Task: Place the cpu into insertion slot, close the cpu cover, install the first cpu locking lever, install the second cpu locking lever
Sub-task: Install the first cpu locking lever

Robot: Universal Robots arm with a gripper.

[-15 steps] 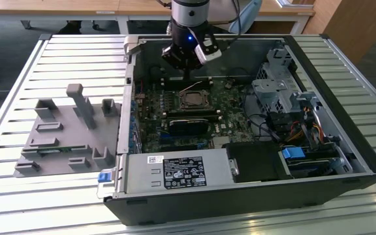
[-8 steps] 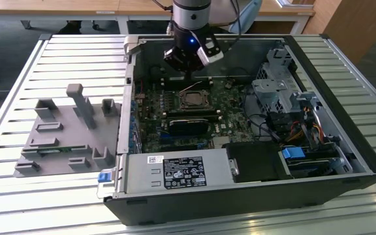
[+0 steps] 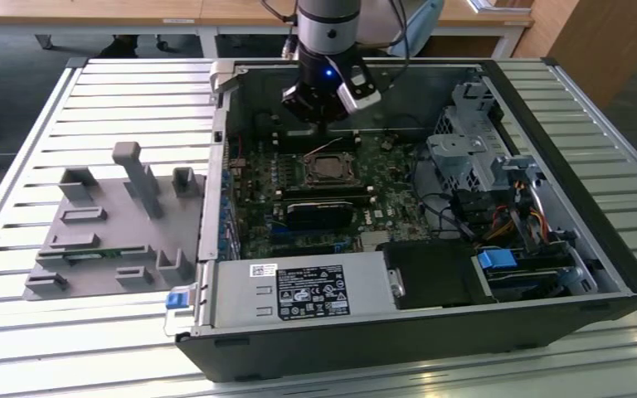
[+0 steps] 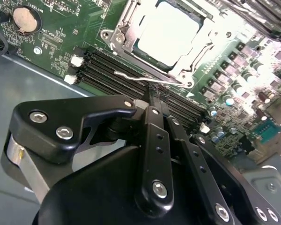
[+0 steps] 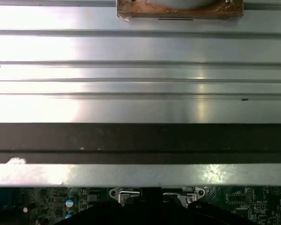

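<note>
The cpu (image 4: pixel 166 33) lies in the insertion slot (image 3: pixel 328 170) on the green motherboard, its silver top plate showing through the window of the cpu cover (image 4: pixel 124 44), which lies flat over it. A thin wire locking lever (image 4: pixel 131 76) runs along the socket's edge beside the memory slots. My gripper (image 4: pixel 154 96) is shut, its black fingers (image 4: pixel 154 136) pressed together, and the tips meet right at that lever. In the exterior view the gripper (image 3: pixel 318 124) hangs inside the case just behind the socket.
Black memory slots (image 4: pixel 112 70) run beside the socket, with a coin battery (image 4: pixel 25 18) further off. The case holds a power supply (image 3: pixel 302 290), a black card (image 3: pixel 318 207) and a drive cage (image 3: pixel 474 157). A grey fixture (image 3: pixel 119 224) sits on the slatted table.
</note>
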